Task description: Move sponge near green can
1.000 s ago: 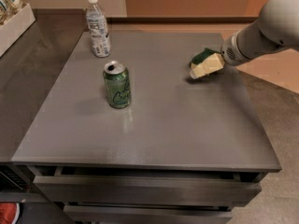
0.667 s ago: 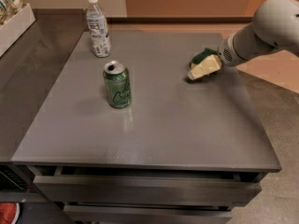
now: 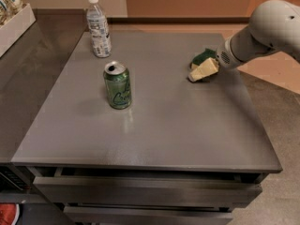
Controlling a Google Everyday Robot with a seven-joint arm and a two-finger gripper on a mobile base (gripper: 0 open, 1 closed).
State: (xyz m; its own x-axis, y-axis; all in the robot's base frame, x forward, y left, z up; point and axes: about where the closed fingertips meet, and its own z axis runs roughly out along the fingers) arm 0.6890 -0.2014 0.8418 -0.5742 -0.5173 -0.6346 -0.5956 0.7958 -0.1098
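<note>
Camera view, step in hand: taking hold of the sponge (image 3: 203, 65). Sponge position: right part of the bench (image 3: 178, 139), lying flat, dark green side up, with the tool's pale finger in front of it. Meets the tool (image 3: 219, 61) at its right end, with the arm reaching in from the right. Cannot tell how far open the tool is, but nothing is gripped yet. Sponge still lying flat, not yet pinched.

Green can (image 3: 117, 86): upright, left of centre, well apart from the sponge.

Next move, as a judgement: needs a firm hold first, then a leftward carry across the bench, ending just beside the can's right side. Best to stop short of contact. Looks like a light can with its tab hole open, likely to skid or tip if bumped.

Room for moving: bare bench between sponge and can, nothing in the direct line. Clear plastic bottle (image 3: 98, 28): upright near the far left corner, behind the can and apart from it, off the path. Right edge of the bench near the sponge, so no drifting outward there. Front edge well forward of both things. White bin (image 3: 16, 25): on the neighbouring counter at far left, beyond the intended travel.
</note>
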